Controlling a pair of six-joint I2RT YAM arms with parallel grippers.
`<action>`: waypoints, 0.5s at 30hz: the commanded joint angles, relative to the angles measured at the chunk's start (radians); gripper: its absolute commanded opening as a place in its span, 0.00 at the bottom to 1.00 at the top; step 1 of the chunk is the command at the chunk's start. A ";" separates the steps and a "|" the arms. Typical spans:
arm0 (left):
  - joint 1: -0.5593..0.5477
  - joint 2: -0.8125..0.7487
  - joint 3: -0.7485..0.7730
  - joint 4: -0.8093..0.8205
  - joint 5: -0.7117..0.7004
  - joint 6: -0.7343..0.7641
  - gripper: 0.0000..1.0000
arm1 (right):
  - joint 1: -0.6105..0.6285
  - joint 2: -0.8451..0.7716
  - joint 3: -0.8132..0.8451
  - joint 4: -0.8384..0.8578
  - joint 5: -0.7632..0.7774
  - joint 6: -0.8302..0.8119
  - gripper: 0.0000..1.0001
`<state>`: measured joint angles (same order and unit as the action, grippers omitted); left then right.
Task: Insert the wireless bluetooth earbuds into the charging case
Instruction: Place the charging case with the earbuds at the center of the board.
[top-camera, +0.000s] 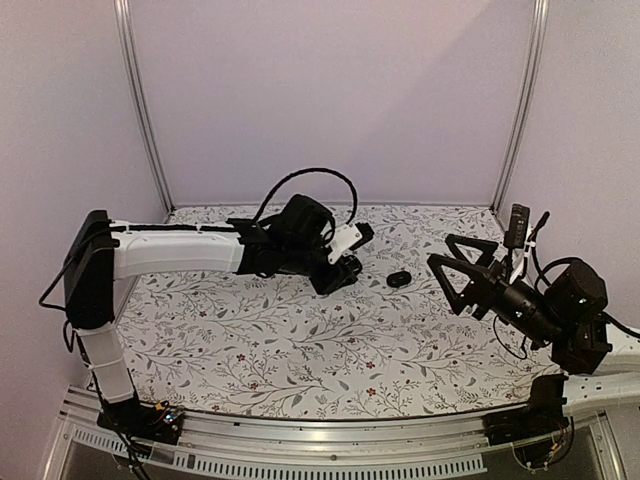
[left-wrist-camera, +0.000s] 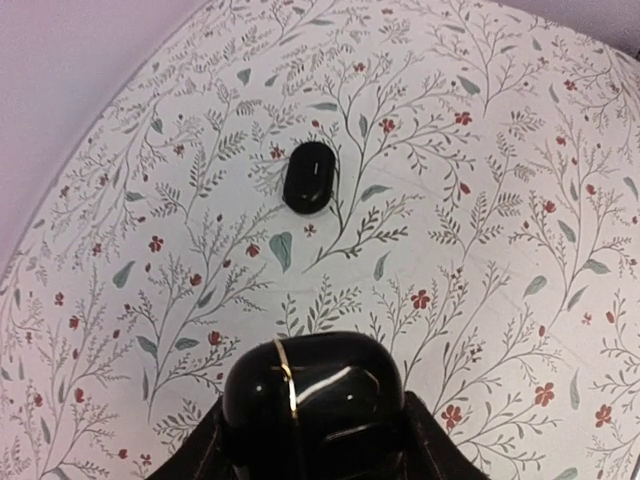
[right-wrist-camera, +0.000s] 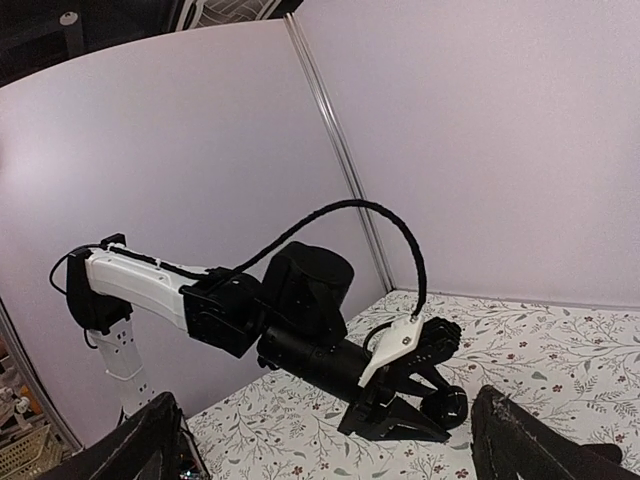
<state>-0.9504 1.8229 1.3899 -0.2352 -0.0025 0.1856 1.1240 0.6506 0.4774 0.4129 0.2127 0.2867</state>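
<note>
Between the fingers of the left end effector (top-camera: 338, 272), clamped, sits the glossy charging case (left-wrist-camera: 315, 395); ahead on the worktop (left-wrist-camera: 480, 200) lies a small black pebble (left-wrist-camera: 307, 177). The right end effector (top-camera: 441, 252) stands wide apart.

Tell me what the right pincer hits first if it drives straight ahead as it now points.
Probably the wall beyond; the left pincer, gripping a glossy black pebble-shaped case, sits below the line of the open right pincer. Depth unclear: the small black oval piece on the floral-print table may lie below that line.

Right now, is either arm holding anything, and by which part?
The left gripper holds a glossy black case, its jaws pressing the case's two sides. The right gripper is open, holding nothing.
</note>
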 joint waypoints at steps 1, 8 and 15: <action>0.050 0.133 0.107 -0.089 0.157 -0.077 0.37 | -0.010 -0.015 -0.024 -0.076 0.012 -0.011 0.99; 0.098 0.371 0.339 -0.205 0.215 -0.098 0.37 | -0.018 -0.024 -0.041 -0.102 0.015 -0.005 0.99; 0.119 0.537 0.521 -0.299 0.242 -0.102 0.37 | -0.024 -0.031 -0.048 -0.115 0.019 0.004 0.99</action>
<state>-0.8516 2.2986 1.8397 -0.4664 0.2001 0.0986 1.1088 0.6334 0.4397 0.3126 0.2138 0.2882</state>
